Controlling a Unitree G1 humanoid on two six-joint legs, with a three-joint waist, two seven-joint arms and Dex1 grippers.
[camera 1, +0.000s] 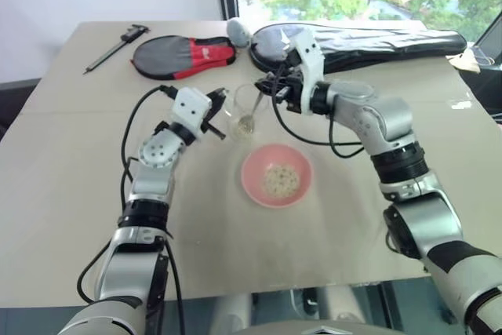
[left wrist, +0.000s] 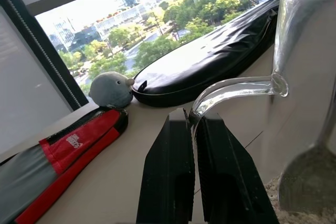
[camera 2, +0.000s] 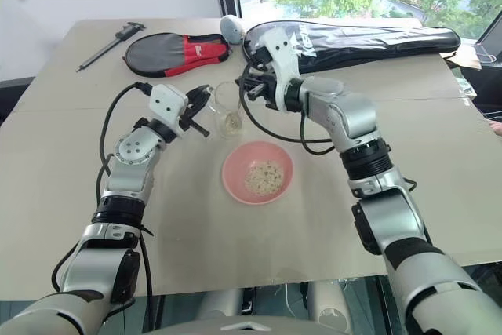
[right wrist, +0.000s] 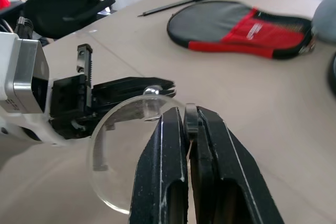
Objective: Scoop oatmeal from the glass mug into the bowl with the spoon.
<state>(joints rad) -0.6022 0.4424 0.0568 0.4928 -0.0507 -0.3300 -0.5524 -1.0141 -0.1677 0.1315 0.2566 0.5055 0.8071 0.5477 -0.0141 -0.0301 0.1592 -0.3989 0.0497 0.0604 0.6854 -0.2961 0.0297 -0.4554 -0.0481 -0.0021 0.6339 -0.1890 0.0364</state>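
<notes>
The clear glass mug [camera 1: 241,107] stands upright on the table just beyond the pink bowl [camera 1: 255,172]. My left gripper [camera 1: 219,118] is shut on the mug's curved glass handle [left wrist: 236,89]. My right gripper [camera 1: 273,89] hovers over the mug's rim and is shut on the thin handle of the silver spoon [right wrist: 190,121]. The spoon's oval end [left wrist: 308,182] reaches down inside the mug, just above the oatmeal [left wrist: 287,216] at its bottom. A small heap of oatmeal [camera 1: 280,180] lies in the pink bowl.
A red and black paddle case [camera 1: 184,56] and a dark caliper tool [camera 1: 118,46] lie at the back left. A long black bag [camera 1: 361,39] and a grey rounded thing [camera 1: 239,31] sit along the far edge by the window.
</notes>
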